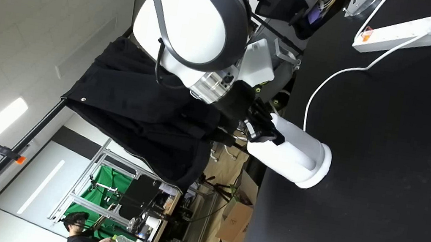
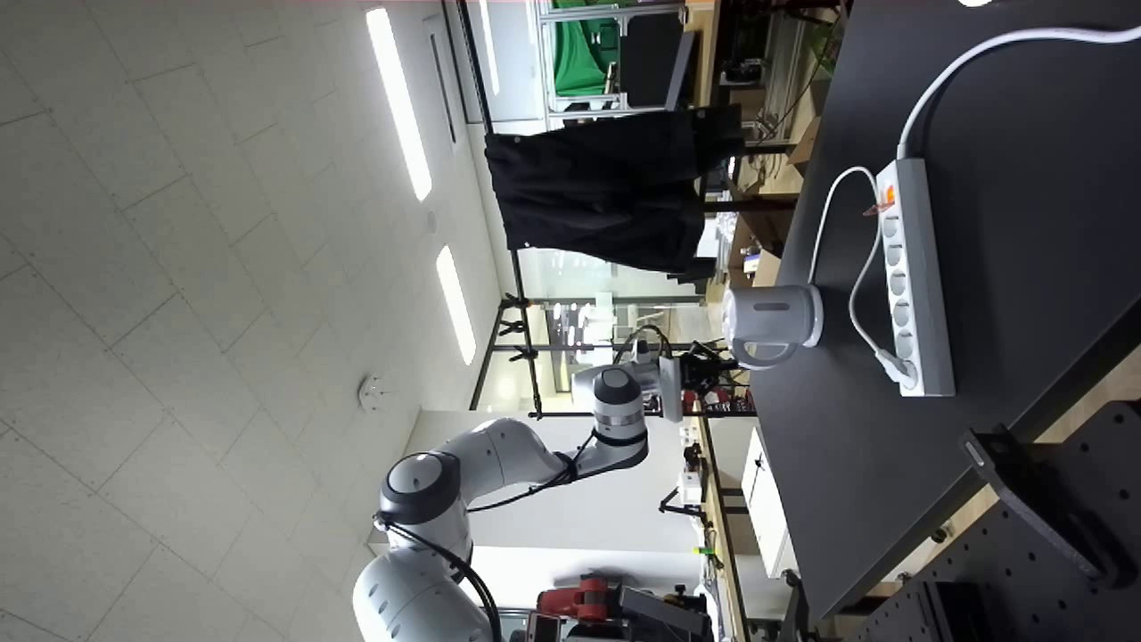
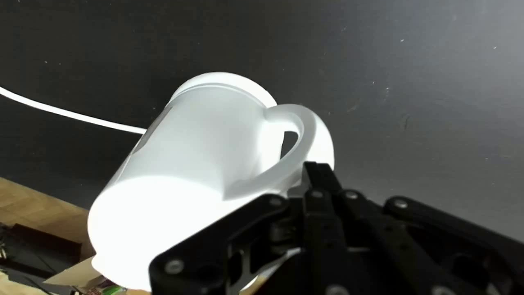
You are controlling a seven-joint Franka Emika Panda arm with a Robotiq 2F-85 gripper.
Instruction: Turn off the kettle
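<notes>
The white kettle stands upright on the dark table, in both exterior views [image 1: 275,162] [image 2: 771,308] and the wrist view [image 3: 204,139]. Its loop handle [image 3: 292,162] faces my gripper. The lid end is overexposed in the wrist view, and I cannot make out a switch. My black gripper [image 3: 318,167] has its fingertips together with nothing between them. The tips are at the upper outer side of the handle; I cannot tell whether they touch it. The gripper also shows in both exterior views [image 1: 275,138] [image 2: 733,364], close beside the kettle's top.
A white cord [image 1: 333,75] runs from the kettle's base to a long white power strip [image 2: 923,276] on the dark table [image 1: 353,227]. A black jacket [image 2: 615,187] hangs on a pole behind. The kettle stands near a table edge.
</notes>
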